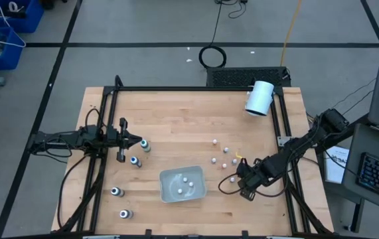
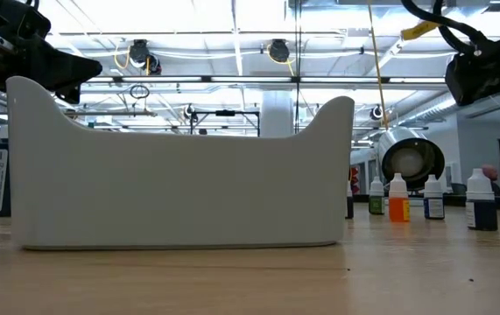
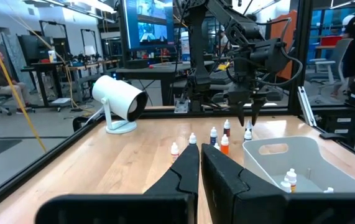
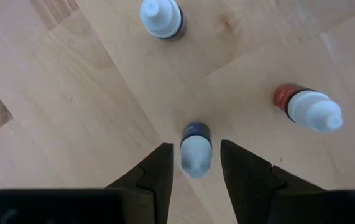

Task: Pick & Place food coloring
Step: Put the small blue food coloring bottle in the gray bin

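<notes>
The wooden counter carried a grey-white tray near its front middle, with a few small bottles inside. A white cylinder lay at the far right corner. The left tool waited over the left side, fingers pressed together. The right tool, fingers spread, stood on either side of a blue-banded food coloring bottle, just right of the tray. Other bottles stood scattered nearby.
</notes>
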Motion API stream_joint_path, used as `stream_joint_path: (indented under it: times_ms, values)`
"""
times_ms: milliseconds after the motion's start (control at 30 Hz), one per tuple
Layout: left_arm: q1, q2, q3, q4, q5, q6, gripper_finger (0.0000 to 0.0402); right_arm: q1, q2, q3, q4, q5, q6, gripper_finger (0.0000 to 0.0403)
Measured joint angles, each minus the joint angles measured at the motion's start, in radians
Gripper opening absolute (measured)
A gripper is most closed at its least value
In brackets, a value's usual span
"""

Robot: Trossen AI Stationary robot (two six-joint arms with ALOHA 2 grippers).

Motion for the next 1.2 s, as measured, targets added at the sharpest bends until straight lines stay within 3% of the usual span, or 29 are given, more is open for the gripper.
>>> stream_joint_path:
  times_ms: [300,567,800,967,1200]
  values:
    - [0.000,0.000,0.000,0.000,0.000,0.000,0.0026,0.000,0.000,0.000,0.000,-0.001,0.000,0.0094]
    - [0.000,0.000,0.000,0.000,0.000,0.000,0.0026,0.000,-0.005,-0.037,0.021,-0.003,0.020,0.0047]
    - [0.000,0.000,0.000,0.000,0.000,0.000,0.0026,0.000,0.000,-0.022,0.063,0.000,-0.064,0.0043]
    - [0.000,0.000,0.000,0.000,0.000,0.000,0.0026,0.000,-0.002,0.038,0.048,0.012,-0.123,0.0043]
    - [0.000,0.000,0.000,0.000,0.000,0.000,0.0026,-0.017,-0.003,0.244,-0.071,0.148,-0.283,0.0043]
